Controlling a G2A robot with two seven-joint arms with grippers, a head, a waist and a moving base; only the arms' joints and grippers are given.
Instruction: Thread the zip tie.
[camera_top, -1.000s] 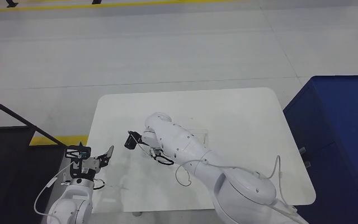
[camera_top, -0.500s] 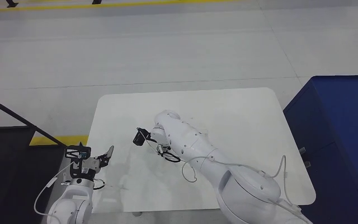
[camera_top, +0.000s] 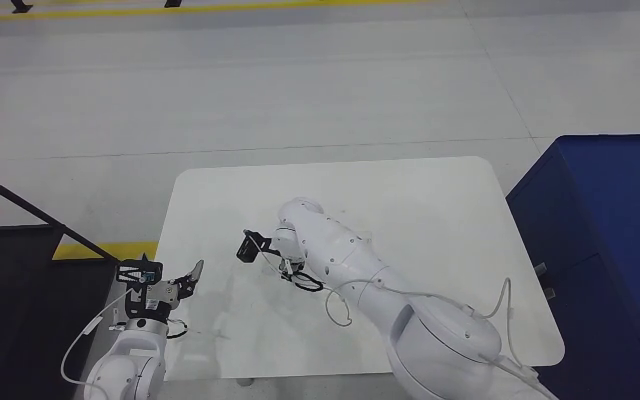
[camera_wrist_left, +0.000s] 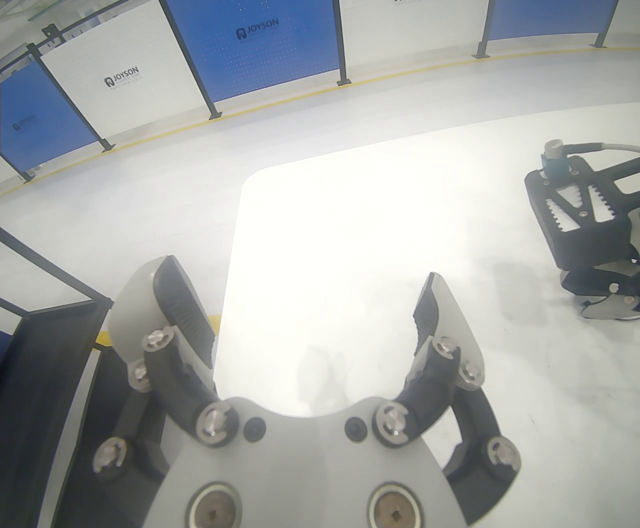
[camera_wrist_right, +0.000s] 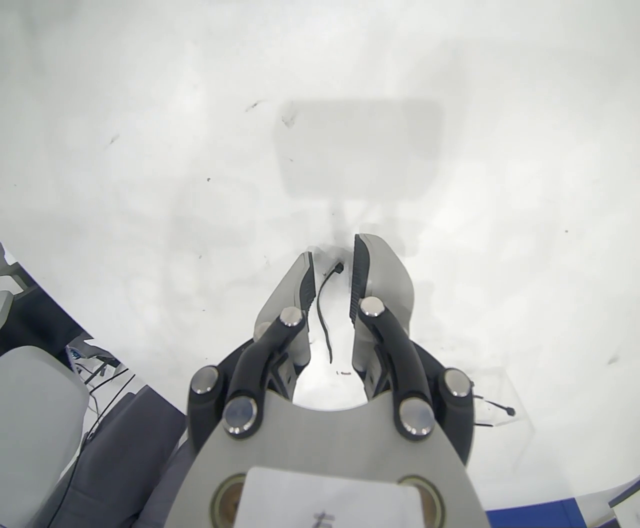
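Right wrist view has the zip tie (camera_wrist_right: 319, 310) lying flat on the table (camera_wrist_right: 150, 150) between the fingers of the right gripper (camera_wrist_right: 334, 250), which are narrowed but not pinching it. Thin, light and springy (likely slick too), it looks best gripped at its head end, leaving the tail free. By the table's edge the left gripper (camera_wrist_left: 301, 277) hangs spread wide, and a clear stand (camera_wrist_right: 500, 400) sits near, not in the way.

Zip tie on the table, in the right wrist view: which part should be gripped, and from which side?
Probably the head end of the zip tie, from above. It lies flat on the table, lengthwise between the open jaws of the right gripper, so closing there leaves only its tail free.
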